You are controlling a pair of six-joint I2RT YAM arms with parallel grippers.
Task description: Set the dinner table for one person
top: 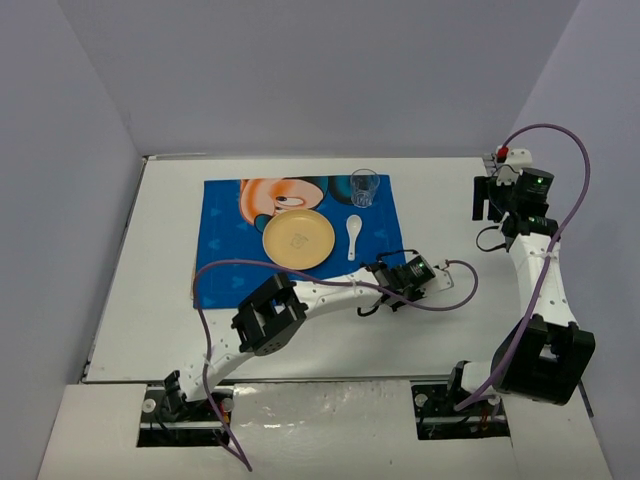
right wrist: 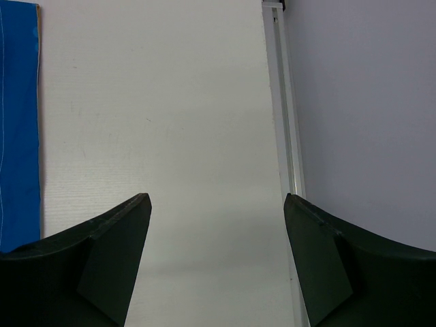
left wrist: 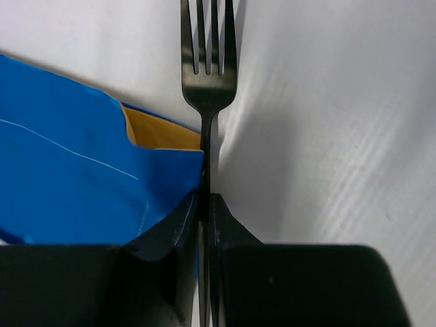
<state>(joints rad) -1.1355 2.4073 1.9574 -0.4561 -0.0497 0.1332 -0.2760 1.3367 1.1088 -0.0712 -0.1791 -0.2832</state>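
A large, flat, matte white rectangular surface [top: 440, 200] fills the workspace between pale walls and carries everything else. On its middle lies a blue rectangular placemat printed with a cartoon mouse [top: 225, 235]. A round yellow plate [top: 298, 239] sits on the mat, with a small white spoon [top: 354, 232] just to its right and a clear drinking glass [top: 364, 187] near the mat's far right corner. The left arm reaches across to the mat's right edge. There the left fingers [left wrist: 174, 228] are pressed narrowly together on the handle of a dark metal fork [left wrist: 208, 88]. The fork points its tines away from the wrist and lies over bare white just beside the blue edge, where a tan patch [left wrist: 160, 133] shows. The right arm stands well apart at the far right of the surface. The right fingers [right wrist: 112, 259] are spread wide with nothing between them, above bare white beside a pale metal rail [right wrist: 286, 136].
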